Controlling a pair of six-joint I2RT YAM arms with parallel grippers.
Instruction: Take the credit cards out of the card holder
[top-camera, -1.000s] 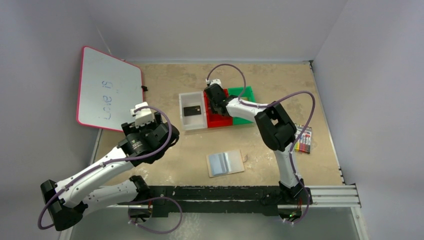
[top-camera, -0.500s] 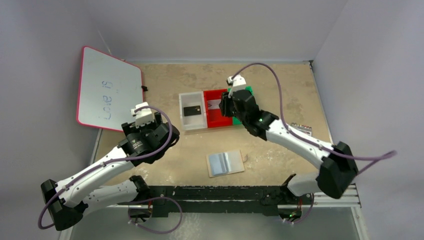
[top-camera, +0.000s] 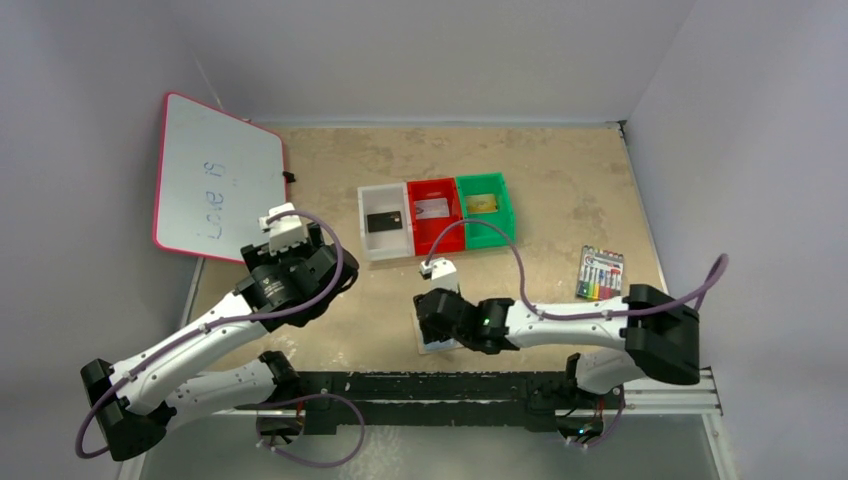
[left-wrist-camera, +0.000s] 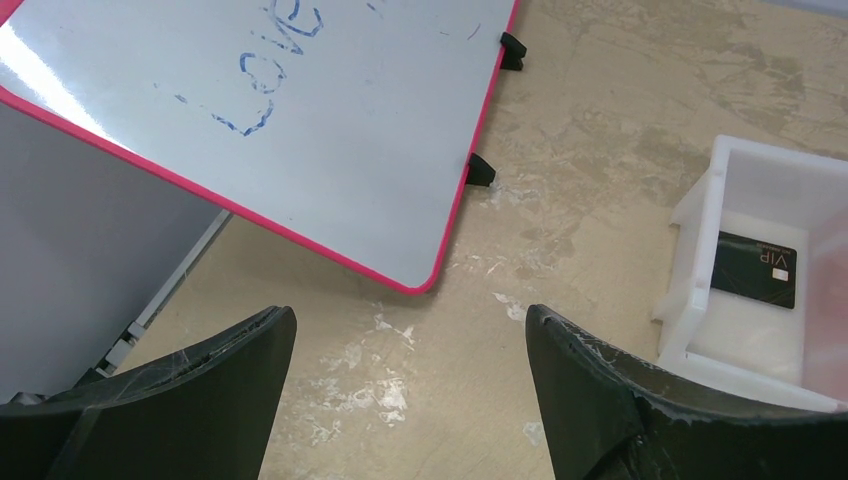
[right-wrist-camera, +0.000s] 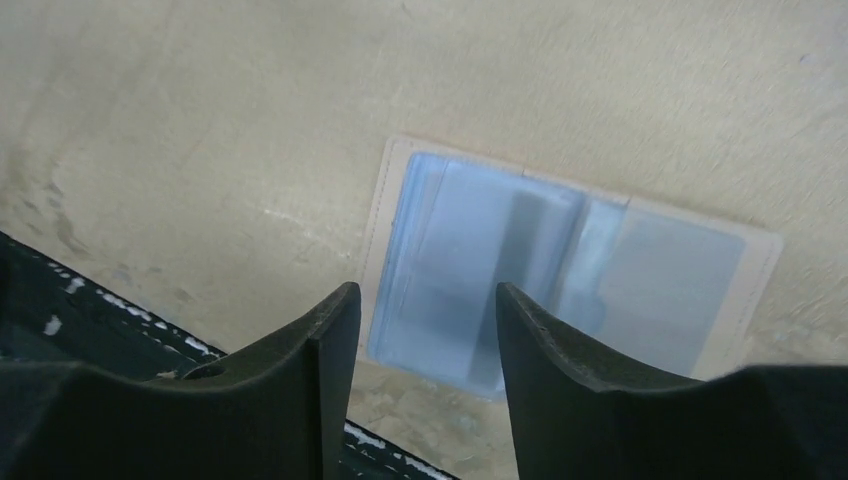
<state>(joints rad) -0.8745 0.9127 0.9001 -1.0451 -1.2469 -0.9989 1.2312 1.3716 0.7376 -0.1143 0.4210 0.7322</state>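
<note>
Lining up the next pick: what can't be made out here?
Card holder: blurred in the right wrist view, so remaining cards cannot be told; mostly under the right arm in the top view.
Pale card in red bin, gold card in green bin: too small to read, top view.
White bin: cut off by the right edge of the left wrist view.

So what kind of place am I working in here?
Probably a lab test cell: bare grey walls box in a worn tan table, with staged props like three plastic bins and a whiteboard.
</note>
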